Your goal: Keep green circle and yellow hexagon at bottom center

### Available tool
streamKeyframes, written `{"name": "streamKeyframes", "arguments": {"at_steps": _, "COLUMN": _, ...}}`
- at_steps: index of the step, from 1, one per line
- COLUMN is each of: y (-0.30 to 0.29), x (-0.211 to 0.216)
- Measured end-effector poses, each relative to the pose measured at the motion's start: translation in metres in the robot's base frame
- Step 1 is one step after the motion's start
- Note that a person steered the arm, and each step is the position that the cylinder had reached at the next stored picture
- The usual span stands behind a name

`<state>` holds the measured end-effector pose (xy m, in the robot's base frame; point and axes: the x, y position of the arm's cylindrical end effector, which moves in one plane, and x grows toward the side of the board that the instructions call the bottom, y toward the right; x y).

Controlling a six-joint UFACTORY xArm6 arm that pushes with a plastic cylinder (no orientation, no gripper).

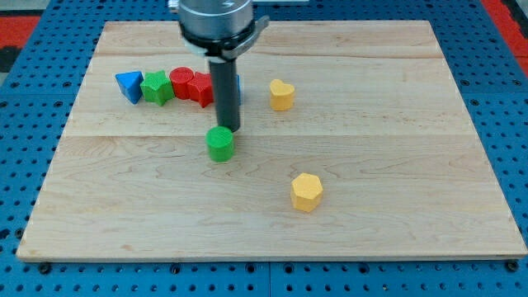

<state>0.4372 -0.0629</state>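
The green circle block (pixel 220 143) sits a little left of the board's centre. The yellow hexagon block (pixel 306 191) lies lower and to the right of it, towards the view's bottom centre. My tip (pixel 232 129) ends just above and right of the green circle, touching or nearly touching its upper edge. The dark rod rises from there to the arm's head at the view's top.
A row of blocks lies at the upper left: a blue triangle (pixel 129 85), a green star (pixel 156 87), a red circle (pixel 182 82) and a red star (pixel 201 88), with a blue block partly hidden behind the rod. A yellow heart (pixel 281 95) sits right of the rod. The wooden board (pixel 412 165) lies on a blue pegboard.
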Motion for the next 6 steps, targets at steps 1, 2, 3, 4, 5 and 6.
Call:
{"name": "streamKeyframes", "arguments": {"at_steps": 1, "y": -0.038, "x": 0.01}}
{"name": "streamKeyframes", "arguments": {"at_steps": 2, "y": -0.079, "x": -0.004}}
{"name": "streamKeyframes", "arguments": {"at_steps": 3, "y": -0.035, "x": 0.046}}
{"name": "streamKeyframes", "arguments": {"at_steps": 4, "y": 0.013, "x": 0.072}}
{"name": "streamKeyframes", "arguments": {"at_steps": 5, "y": 0.017, "x": 0.038}}
{"name": "streamKeyframes", "arguments": {"at_steps": 6, "y": 0.07, "x": 0.04}}
